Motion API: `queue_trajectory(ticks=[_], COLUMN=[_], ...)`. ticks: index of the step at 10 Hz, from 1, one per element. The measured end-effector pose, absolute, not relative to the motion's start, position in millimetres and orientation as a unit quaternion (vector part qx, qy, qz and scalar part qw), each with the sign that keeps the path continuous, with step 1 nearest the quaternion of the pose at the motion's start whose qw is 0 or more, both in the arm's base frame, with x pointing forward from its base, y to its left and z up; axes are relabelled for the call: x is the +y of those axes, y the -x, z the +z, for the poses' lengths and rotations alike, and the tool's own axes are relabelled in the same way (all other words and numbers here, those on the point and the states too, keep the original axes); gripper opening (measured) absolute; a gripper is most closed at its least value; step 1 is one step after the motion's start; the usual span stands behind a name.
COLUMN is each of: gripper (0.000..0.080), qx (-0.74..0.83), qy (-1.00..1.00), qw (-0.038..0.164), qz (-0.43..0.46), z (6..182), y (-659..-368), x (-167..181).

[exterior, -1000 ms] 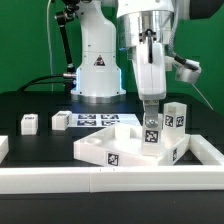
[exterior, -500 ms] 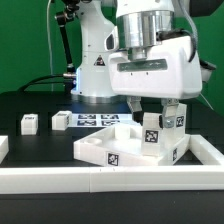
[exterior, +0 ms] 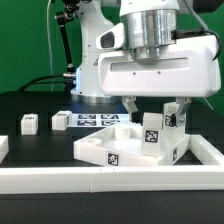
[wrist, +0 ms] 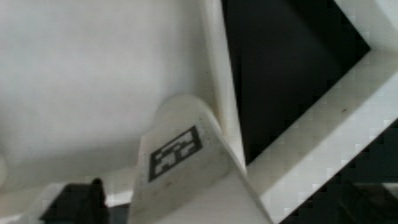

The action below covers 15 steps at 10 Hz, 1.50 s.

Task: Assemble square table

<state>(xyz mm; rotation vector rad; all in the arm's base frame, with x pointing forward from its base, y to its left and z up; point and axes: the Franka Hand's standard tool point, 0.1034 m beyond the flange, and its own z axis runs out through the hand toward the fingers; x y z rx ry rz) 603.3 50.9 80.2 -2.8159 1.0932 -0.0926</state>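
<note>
The square table's white tabletop (exterior: 104, 146) lies tilted against the front rail, tags on its edge. A white tagged leg (exterior: 152, 130) stands upright on it, and a second leg (exterior: 174, 118) stands just behind on the exterior view's right. My gripper (exterior: 153, 107) hangs open right above the first leg, one finger on each side and touching nothing. In the wrist view the same leg (wrist: 182, 150) rises between my dark fingertips (wrist: 77, 200), with the tabletop (wrist: 89, 70) behind it. Two more legs (exterior: 29, 122) (exterior: 60, 119) lie loose at the exterior view's left.
The marker board (exterior: 98, 119) lies flat in front of the robot base (exterior: 100, 70). A long white border rail (exterior: 110, 179) runs along the front, with a separate rail angling back at the exterior view's right (exterior: 203, 148).
The gripper has let go of the upright leg, opened wide and turned about its axis, so its broad side now faces the exterior camera. The leg stays standing.
</note>
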Motion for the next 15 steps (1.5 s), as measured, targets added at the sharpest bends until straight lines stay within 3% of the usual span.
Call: queue_trajectory(ticks=[4, 7, 8, 9, 10, 15], gripper=[0.0649, 0.0644, 0.0475, 0.0475, 0.0298, 0.0288], qx=[0.238, 0.176, 0.177, 0.177, 0.177, 0.254], qy=[0.97, 0.983, 0.983, 0.983, 0.983, 0.966], qw=[0.033, 0.029, 0.03, 0.03, 0.029, 0.034], qz=[-0.038, -0.04, -0.04, -0.04, -0.04, -0.038], z=[79.4, 79.4, 79.3, 79.3, 79.2, 78.8], y=[-602.4, -602.9, -602.9, -602.9, -602.9, -602.5], x=[51.9, 45.4, 45.7, 45.6, 45.4, 45.4])
